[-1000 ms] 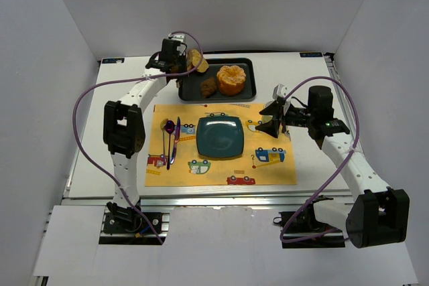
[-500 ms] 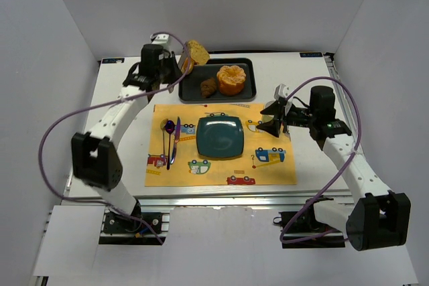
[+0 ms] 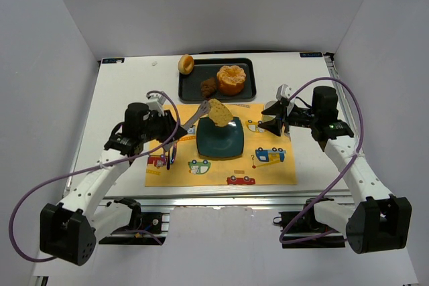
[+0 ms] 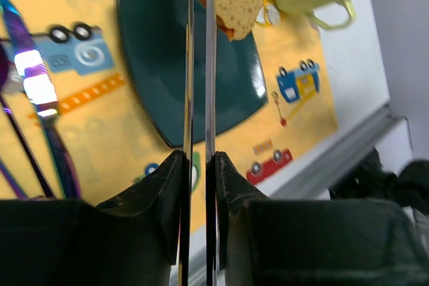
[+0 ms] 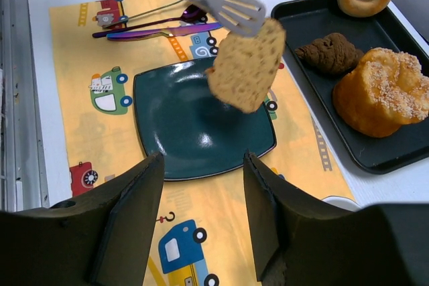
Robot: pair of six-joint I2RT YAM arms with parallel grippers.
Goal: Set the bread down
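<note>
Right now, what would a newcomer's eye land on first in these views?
First, the bread slice, pinched in tongs that the left end effector grips. It hangs tilted in the air over the far edge of the teal plate on the yellow car placemat. Next comes the big sugared orange bun in the black tray at the back of the table.

Readable text: none in any view.
Placemat (image 3: 268, 173), centre of the top view: printed cartoon cars and trucks only, no legible words.
Stickers (image 3: 111, 61), upper corners of the table (image 3: 120, 85): too small to read.
</note>
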